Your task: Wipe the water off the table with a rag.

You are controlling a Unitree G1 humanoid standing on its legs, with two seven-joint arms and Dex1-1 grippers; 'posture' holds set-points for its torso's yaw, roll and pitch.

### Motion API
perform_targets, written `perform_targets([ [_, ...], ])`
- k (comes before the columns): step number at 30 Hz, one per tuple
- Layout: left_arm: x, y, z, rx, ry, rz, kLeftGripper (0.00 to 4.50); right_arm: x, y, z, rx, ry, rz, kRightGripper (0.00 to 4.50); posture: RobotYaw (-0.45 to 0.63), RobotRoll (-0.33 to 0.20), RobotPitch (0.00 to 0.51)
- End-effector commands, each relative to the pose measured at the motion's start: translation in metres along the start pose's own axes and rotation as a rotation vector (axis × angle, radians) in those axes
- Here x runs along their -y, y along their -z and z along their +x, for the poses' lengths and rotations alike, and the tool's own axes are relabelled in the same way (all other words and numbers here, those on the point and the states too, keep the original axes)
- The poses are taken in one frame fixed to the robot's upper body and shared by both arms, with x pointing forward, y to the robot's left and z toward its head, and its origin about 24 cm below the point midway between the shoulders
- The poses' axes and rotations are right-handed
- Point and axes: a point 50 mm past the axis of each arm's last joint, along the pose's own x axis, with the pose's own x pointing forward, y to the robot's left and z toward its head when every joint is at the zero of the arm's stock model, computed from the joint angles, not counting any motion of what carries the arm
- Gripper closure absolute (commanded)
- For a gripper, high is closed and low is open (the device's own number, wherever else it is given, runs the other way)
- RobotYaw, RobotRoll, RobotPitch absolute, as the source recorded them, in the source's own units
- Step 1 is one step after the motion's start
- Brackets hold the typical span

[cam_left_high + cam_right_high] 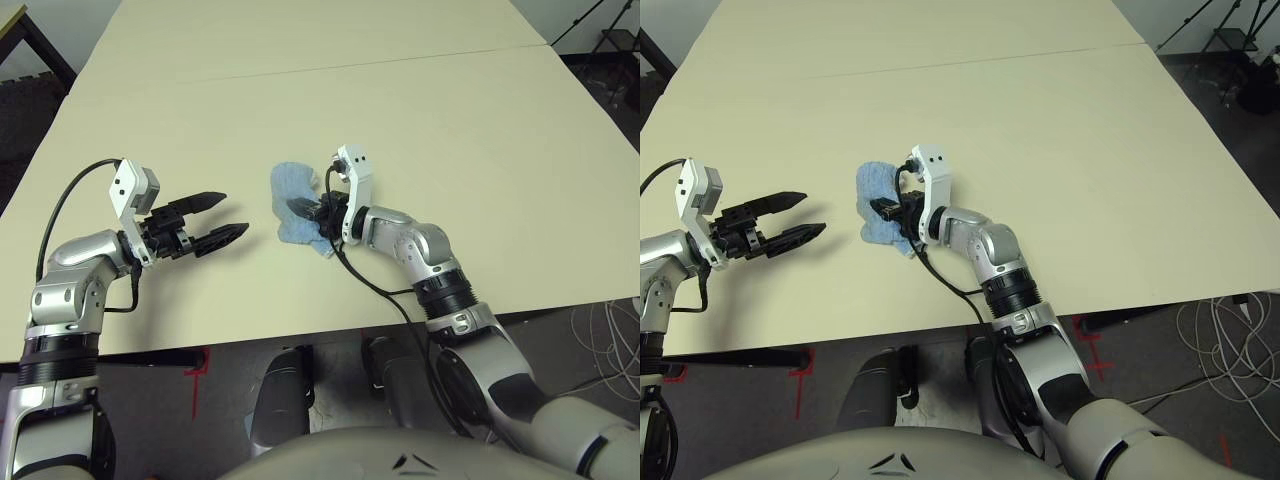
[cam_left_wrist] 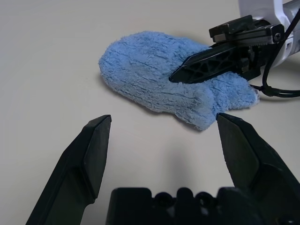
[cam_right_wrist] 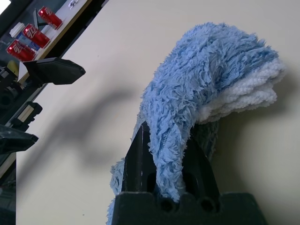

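Observation:
The light blue rag (image 1: 290,190) lies bunched on the cream table (image 1: 420,120), a little in front of its middle. My right gripper (image 1: 303,209) is shut on the rag, a fold of cloth pinched between its black fingers (image 3: 140,154) and draped over them. My left gripper (image 1: 231,214) hovers just above the table to the left of the rag, open and holding nothing, its fingertips (image 2: 101,129) pointing at the cloth. In the left wrist view the rag (image 2: 154,84) sits under the right gripper's finger (image 2: 206,63). The water is out of view.
A faint seam (image 1: 350,62) crosses the far half of the table. The front edge (image 1: 300,338) runs close under both forearms. Dark furniture (image 1: 25,50) stands beyond the far left corner, and cables (image 1: 610,320) lie on the floor at the right.

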Motion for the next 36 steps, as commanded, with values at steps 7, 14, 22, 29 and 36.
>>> perform_targets([
  [7,0.0,0.001,0.001,-0.003,0.01,-0.006,0.0,0.057,-0.016,-0.043,0.007,0.192,-0.03,4.39,-0.03,0.0,0.202],
  [14,-0.002,0.0,0.002,-0.005,0.011,-0.002,0.0,0.072,-0.035,-0.066,0.048,0.266,-0.096,4.39,-0.04,0.0,0.203],
  [22,-0.005,-0.001,0.006,-0.002,0.017,0.002,0.0,0.083,-0.043,-0.102,0.025,0.329,-0.162,4.39,-0.06,0.0,0.203],
  [29,-0.006,0.0,0.009,0.001,0.023,0.002,0.0,0.089,-0.056,-0.148,0.067,0.387,-0.179,4.39,-0.08,0.0,0.202],
  [36,-0.007,0.002,0.015,0.001,0.042,-0.003,0.0,0.063,-0.105,-0.185,0.224,0.226,-0.072,4.39,-0.11,0.0,0.202],
])
